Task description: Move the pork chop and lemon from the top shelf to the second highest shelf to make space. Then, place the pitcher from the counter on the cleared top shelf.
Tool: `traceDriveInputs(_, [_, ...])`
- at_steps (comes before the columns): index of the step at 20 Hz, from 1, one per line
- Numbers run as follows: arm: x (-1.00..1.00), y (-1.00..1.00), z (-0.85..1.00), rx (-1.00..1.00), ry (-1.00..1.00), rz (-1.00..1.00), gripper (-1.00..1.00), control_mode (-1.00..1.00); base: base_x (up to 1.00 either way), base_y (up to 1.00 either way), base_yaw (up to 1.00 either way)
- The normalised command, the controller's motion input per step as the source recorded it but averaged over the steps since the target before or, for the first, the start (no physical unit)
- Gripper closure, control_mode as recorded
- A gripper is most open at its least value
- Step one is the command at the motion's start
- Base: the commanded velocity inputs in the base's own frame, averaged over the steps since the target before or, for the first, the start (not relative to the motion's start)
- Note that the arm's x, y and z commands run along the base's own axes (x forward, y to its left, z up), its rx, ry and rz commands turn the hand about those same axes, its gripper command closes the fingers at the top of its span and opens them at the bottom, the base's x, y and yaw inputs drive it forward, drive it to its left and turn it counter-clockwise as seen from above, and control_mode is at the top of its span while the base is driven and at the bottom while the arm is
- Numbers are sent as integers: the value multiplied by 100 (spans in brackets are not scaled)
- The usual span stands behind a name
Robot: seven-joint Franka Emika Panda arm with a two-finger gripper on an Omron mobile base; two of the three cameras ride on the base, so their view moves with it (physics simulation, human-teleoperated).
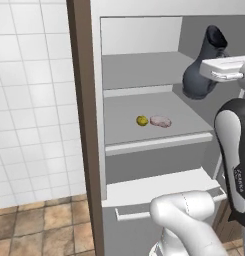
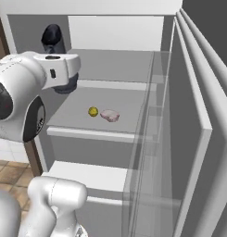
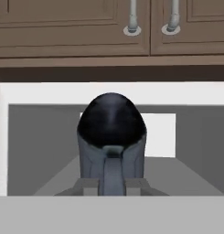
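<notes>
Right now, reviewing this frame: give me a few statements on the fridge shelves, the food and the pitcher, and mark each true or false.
1. The lemon and the pork chop lie side by side on the second highest shelf. True.
2. The pitcher stands on the counter. False: it is held up at the fridge, at the level of the top shelf.
3. The gripper is shut on the pitcher. True.
4. The lemon sits on the top shelf. False: it lies on the second highest shelf.
</notes>
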Motion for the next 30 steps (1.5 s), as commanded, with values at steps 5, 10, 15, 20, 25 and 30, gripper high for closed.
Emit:
traceDriveInputs(5, [38,0,0,0,0,0,100,-100,0,0,0])
traceDriveInputs(10, [46,0,0,0,0,0,100,-100,0,0,0])
traceDriveInputs(15, [59,0,-3,0,0,0,100,-100,0,0,0])
traceDriveInputs(20, [66,0,-14,0,0,0,100,-100,0,0,0])
traceDriveInputs(25, [70,0,-30,-2,2,0,100,-100,0,0,0])
traceDriveInputs(30, [71,0,-30,-2,2,0,100,-100,0,0,0])
